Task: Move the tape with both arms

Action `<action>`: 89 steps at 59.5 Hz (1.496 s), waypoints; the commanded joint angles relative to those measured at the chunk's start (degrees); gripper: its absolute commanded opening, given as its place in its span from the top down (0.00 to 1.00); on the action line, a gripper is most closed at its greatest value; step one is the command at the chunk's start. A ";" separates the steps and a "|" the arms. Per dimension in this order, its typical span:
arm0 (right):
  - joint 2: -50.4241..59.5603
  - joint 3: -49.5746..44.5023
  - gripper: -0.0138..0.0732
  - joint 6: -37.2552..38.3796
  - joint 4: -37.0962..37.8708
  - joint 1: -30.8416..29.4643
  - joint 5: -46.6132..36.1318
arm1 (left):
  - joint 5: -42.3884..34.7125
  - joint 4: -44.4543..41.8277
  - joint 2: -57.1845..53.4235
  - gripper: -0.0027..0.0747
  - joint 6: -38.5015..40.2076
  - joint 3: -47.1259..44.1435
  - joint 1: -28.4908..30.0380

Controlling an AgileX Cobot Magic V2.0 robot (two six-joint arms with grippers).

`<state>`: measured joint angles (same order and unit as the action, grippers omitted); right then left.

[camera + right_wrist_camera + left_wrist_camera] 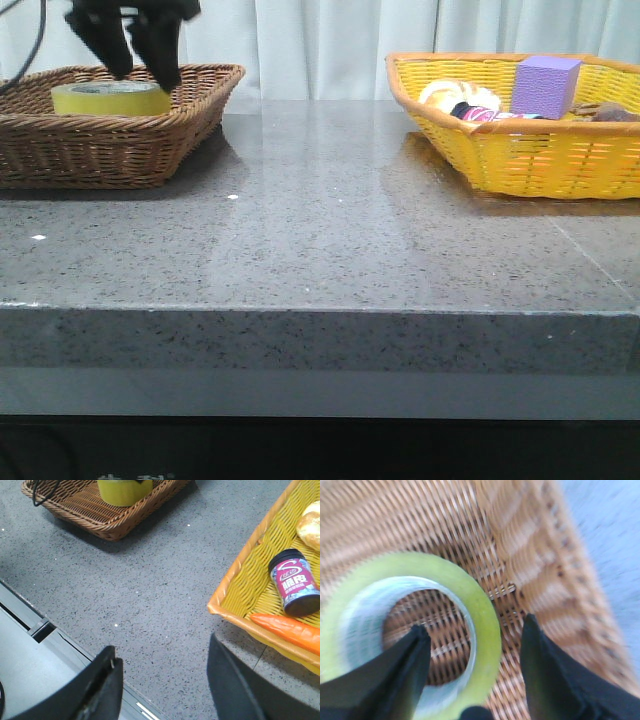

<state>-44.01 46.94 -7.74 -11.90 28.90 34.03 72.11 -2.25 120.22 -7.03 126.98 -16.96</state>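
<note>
Two baskets on a speckled grey stone tabletop (320, 250), bare across the near and middle ground. Further back on the left, a brown woven wicker basket (110, 150) holding the wide roll of translucent yellow-green tape (110, 98), lying flat with its hollow centre upward. Above it, the black left gripper (140, 60), fingers spread and pointing down; from the left wrist view, one finger poised over or just inside the hollow core and the other outside the roll's wall (470, 610), so straddling the rim but not closed on it — blurred there, so contact hard to confirm, probably none now. Further back on the right, a bright yellow woven basket (520, 150) with a purple cube (545, 85), a pale round bun-like item (460, 97), a dark jar with a pink label (295, 582) and an orange carrot (292, 630). Right gripper (162, 685) seen only from its own wrist camera: fingers wide apart, holding nothing, hanging over the table edge near the yellow basket. Task all but done by this evidence: tape already set down in the brown basket and released; only the left gripper's withdrawal left to do.
</note>
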 commanded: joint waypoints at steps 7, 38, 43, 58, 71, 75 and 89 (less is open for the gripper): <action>0.43 1.37 0.37 -0.28 -0.37 -0.26 -4.00 | 1.40 3.80 -11.62 0.45 1.97 1.31 0.03; 0.43 1.37 0.37 -0.28 -0.37 -0.26 -4.00 | -8.50 6.39 -40.08 0.45 4.13 -27.41 -5.23; 0.44 1.37 0.37 -0.28 -0.42 -0.26 -4.00 | -11.64 6.39 -45.08 0.45 4.13 -34.59 -7.05; 0.44 1.37 0.37 -0.28 -0.68 -0.26 -3.78 | -23.16 6.39 -58.41 0.45 4.13 -56.34 -11.47; 0.44 1.37 0.37 -0.28 4.53 -0.33 -4.02 | -33.89 6.39 -68.48 0.45 4.13 -71.55 -12.15; 0.44 1.37 0.37 0.35 5.23 -0.38 -4.26 | -36.92 6.48 -71.04 0.45 4.13 -75.47 -12.15; 0.44 1.37 0.50 2.52 6.99 -0.38 -4.50 | -40.79 6.62 -78.52 0.45 4.13 -82.45 -12.15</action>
<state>-44.01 46.94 -5.75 -5.64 28.81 34.03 36.80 3.52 43.71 -3.43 44.24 -28.66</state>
